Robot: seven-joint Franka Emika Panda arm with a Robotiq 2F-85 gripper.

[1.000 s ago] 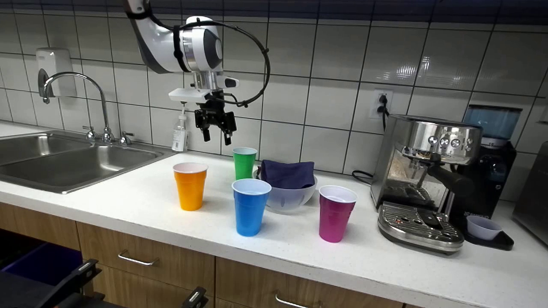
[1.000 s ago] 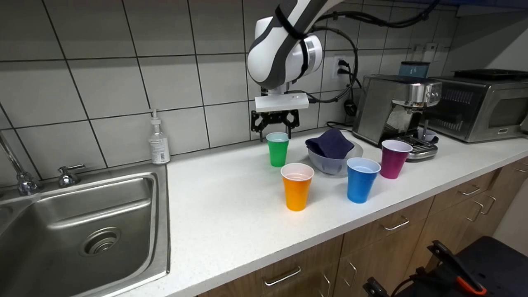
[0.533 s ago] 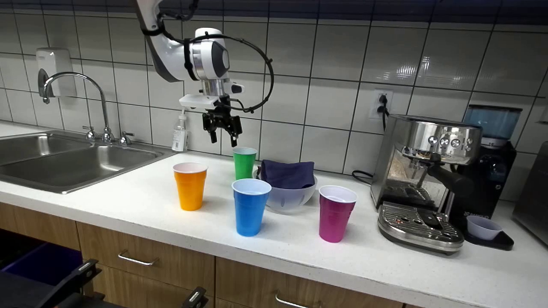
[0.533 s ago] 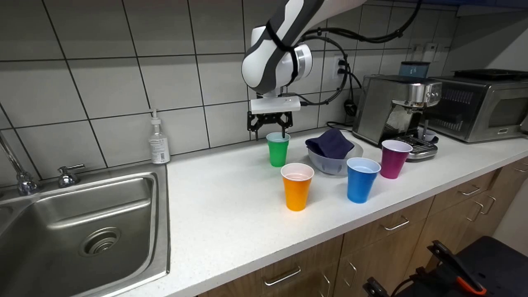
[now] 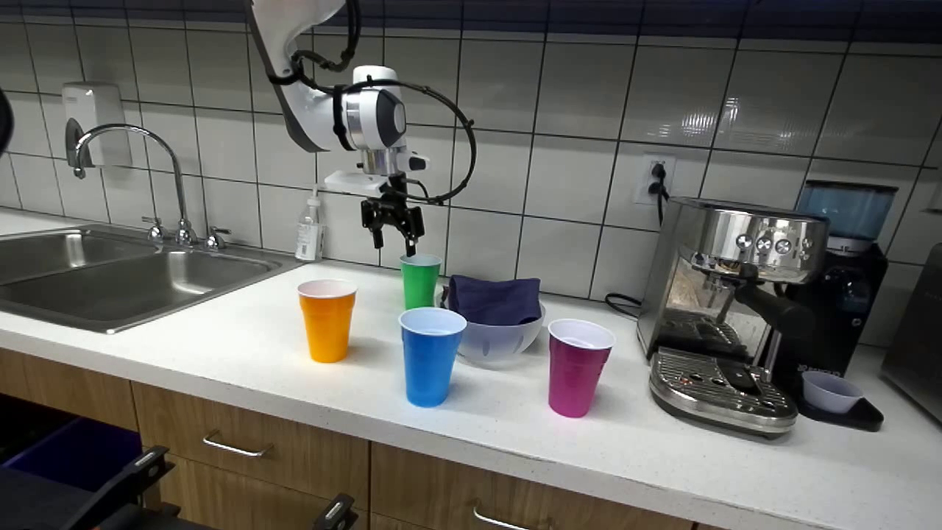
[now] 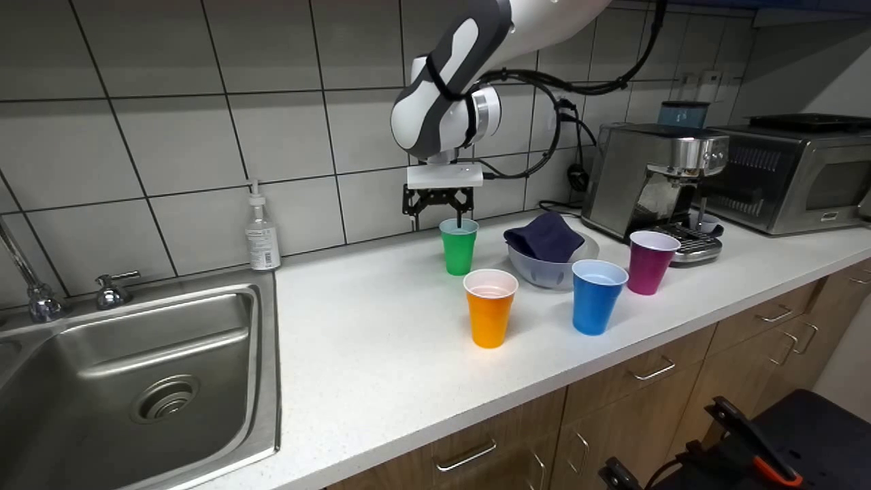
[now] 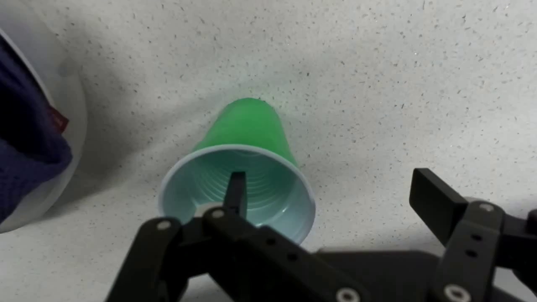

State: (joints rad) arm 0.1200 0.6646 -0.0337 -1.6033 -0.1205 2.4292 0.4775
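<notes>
Wrist view shows the jaws of my black two-finger gripper (image 7: 329,173) wide apart and holding nothing, one fingertip over the mouth of the upright green plastic cup (image 7: 264,167) on the speckled white countertop (image 7: 356,105), contact unclear. I expect the cup to be light, thin-walled and easily dented, best pinched softly just under its rim. Beside it, a translucent plastic bowl (image 7: 71,100) holding a dark blue cloth (image 7: 25,163) crowds one flank, and farther off stand an orange plastic cup (image 6: 490,316), a blue plastic cup (image 6: 596,303) and a magenta plastic cup (image 6: 648,269).
</notes>
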